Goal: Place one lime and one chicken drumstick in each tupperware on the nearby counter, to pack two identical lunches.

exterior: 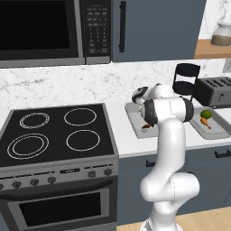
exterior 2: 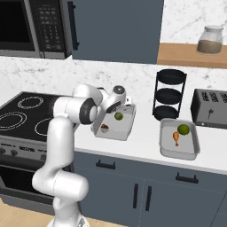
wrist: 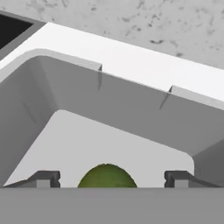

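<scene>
In the hand view the jaws stand wide apart, their two dark tips low in the frame on either side of a lime that lies on the pale floor of a tupperware. There is clear space between each tip and the fruit, so nothing is gripped; it looks as though the lime now rests on its own in the container.

In the right base view this tupperware sits at the middle of the frame on the white surface, just right of the stove. The gripper hangs over its far end, with the lime below it and a chicken drumstick nearer the front edge. Both foods share one tray because each lunch needs one of each.

The second tupperware lies at centre right of that frame, in front of the toaster, well apart from the first. It holds its own lime and drumstick, lying close together. In the left base view the same tray shows at the right edge, with the lime touching or almost touching the orange drumstick.

Judged from this, both lunches appear packed, and the open jaws only need to lift clear without nudging the fruit.
</scene>
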